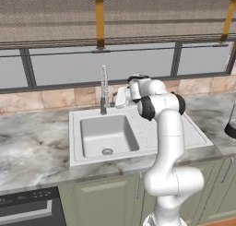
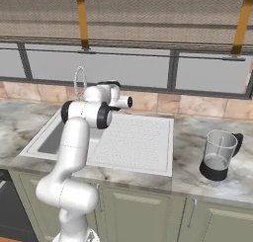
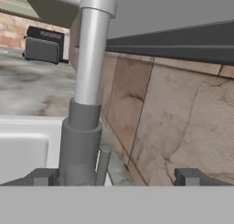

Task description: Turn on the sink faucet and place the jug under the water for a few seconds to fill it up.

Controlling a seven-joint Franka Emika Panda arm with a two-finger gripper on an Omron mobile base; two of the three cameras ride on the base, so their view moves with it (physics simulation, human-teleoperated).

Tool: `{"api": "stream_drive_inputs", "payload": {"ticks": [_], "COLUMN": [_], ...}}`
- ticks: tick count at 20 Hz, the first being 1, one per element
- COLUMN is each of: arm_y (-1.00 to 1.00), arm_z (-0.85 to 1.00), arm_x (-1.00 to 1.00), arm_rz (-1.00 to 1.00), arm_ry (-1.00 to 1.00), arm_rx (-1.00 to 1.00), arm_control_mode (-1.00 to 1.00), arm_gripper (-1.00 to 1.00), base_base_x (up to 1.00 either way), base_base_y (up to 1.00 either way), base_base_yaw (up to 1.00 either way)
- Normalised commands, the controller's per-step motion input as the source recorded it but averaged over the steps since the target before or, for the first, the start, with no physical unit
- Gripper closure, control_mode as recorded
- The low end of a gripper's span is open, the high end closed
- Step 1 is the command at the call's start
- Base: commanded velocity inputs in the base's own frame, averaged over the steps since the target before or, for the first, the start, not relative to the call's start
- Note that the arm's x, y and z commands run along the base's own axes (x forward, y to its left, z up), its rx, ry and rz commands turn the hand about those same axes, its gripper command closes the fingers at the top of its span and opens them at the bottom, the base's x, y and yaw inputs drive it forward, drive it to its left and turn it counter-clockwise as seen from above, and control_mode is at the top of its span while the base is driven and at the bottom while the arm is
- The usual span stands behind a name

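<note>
You are facing a long marbled grey-and-white stone counter [image 1: 32, 142] under a wide window, with tan stone tiles along the wall behind it. Set into the counter is the sink [image 1: 108, 135], a light grey rectangular basin with a round drain and a dotted drainboard on its right side. The basin looks dry and no stream of water falls into it.

Your white arm bends over the drainboard and reaches toward the back rim of the sink. There stands the sink faucet [image 1: 104, 89], tall, slim and silver-grey with a coiled spring neck. In the hand view its thick grey base [image 3: 81, 147] is very close, and a small thin lever [image 3: 103, 166] rises just beside that base.

The jug [image 2: 219, 154], a clear cylindrical pitcher with a black base and black side handle, stands upright on the counter well to the right of the sink, untouched.

Your gripper [image 3: 114, 177] has its two dark tips spread wide, holding nothing, with the faucet base and lever between them.

You appear to be on the first step, turning the faucet on. The next move probably calls for easing onto the small lever and pushing it, then going for the jug.
</note>
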Motion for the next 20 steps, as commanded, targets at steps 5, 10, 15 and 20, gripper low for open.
{"api": "stream_drive_inputs", "payload": {"ticks": [5,10,15,20], "arm_y": [0.39,0.38,0.47,0.42], "arm_z": [-0.01,-0.09,-0.14,-0.1], "arm_x": [0.12,0.11,0.05,0.0], "arm_rz": [0.0,0.0,0.0,0.0], "arm_ry": [0.04,0.05,0.05,0.0], "arm_rx": [0.0,0.0,0.0,0.0], "arm_control_mode": [-1.0,-1.0,-1.0,-1.0], "arm_gripper": [-1.0,-1.0,-1.0,-1.0], "base_base_x": [0.0,0.0,0.0,0.0], "base_base_y": [0.0,0.0,0.0,0.0], "base_base_yaw": [0.0,0.0,0.0,0.0]}}
